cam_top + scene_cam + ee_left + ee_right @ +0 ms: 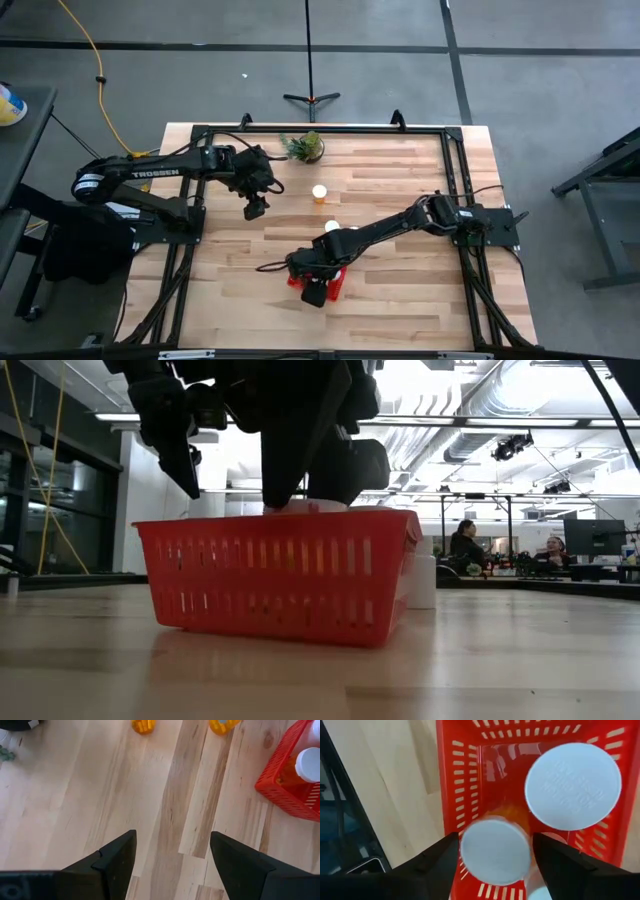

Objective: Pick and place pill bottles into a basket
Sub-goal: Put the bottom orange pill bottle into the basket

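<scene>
The red basket (334,283) sits near the table's front middle and also shows in the low view (275,575). My right gripper (316,292) hangs over it, shut on a pill bottle (495,851). Another white-capped bottle (574,785) stands in the basket beside it. Two orange bottles stand upright on the table, one farther back (319,193) and one nearer the basket (332,227). My left gripper (255,208) is open and empty above bare wood left of them (172,865). My right gripper pinches the bottle's round white cap (470,851) between its two fingers, one on each side. The fingers come from above, pointing down into the basket. The cap sits about level with the basket's rim (300,507). The basket wall hides the bottle's bottom.
A small green potted plant (305,147) stands at the table's far edge. Black frame rails (455,200) run along the table's sides. Bare wood lies between my left gripper and the basket (295,785).
</scene>
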Robot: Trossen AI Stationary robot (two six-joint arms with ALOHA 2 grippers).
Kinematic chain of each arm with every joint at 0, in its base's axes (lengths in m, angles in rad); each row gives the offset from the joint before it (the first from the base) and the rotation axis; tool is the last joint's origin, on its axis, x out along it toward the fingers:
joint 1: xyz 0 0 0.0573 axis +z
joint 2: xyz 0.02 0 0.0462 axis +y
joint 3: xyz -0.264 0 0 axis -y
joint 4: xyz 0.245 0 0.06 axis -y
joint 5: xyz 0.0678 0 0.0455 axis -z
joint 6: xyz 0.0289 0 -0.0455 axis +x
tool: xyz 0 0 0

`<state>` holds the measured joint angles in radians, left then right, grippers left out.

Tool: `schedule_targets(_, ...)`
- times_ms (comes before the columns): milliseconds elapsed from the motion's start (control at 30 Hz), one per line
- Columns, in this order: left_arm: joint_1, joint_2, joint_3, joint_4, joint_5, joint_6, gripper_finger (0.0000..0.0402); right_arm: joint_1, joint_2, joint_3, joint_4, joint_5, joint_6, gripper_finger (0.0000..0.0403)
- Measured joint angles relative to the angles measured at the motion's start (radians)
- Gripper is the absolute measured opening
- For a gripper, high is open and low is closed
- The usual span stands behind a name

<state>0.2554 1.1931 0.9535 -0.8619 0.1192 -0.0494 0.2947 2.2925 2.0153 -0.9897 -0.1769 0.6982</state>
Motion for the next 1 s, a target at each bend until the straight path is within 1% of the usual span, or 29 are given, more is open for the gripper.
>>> schedule_targets(267, 0.000, 0.000, 0.000, 0.005, 0.001, 0.000, 0.0287, -0.011, -0.002, 0.001, -0.008, 0.000, -0.012, 0.0263)
schedule_targets(667, 0.000, 0.000, 0.000, 0.032, 0.007, 0.000, 0.0287, -0.048, -0.031, 0.002, -0.008, -0.018, -0.058, 0.0264)
schedule_targets(867, 0.000, 0.000, 0.000, 0.031, 0.007, 0.000, 0.0287, -0.069, -0.031, 0.072, -0.038, -0.028, -0.113, 0.0264)
schedule_targets(1000, 0.000, 0.000, 0.000, 0.031, 0.008, 0.009, 0.0287, -0.082, -0.031, 0.166, -0.090, 0.020, -0.151, 0.0264)
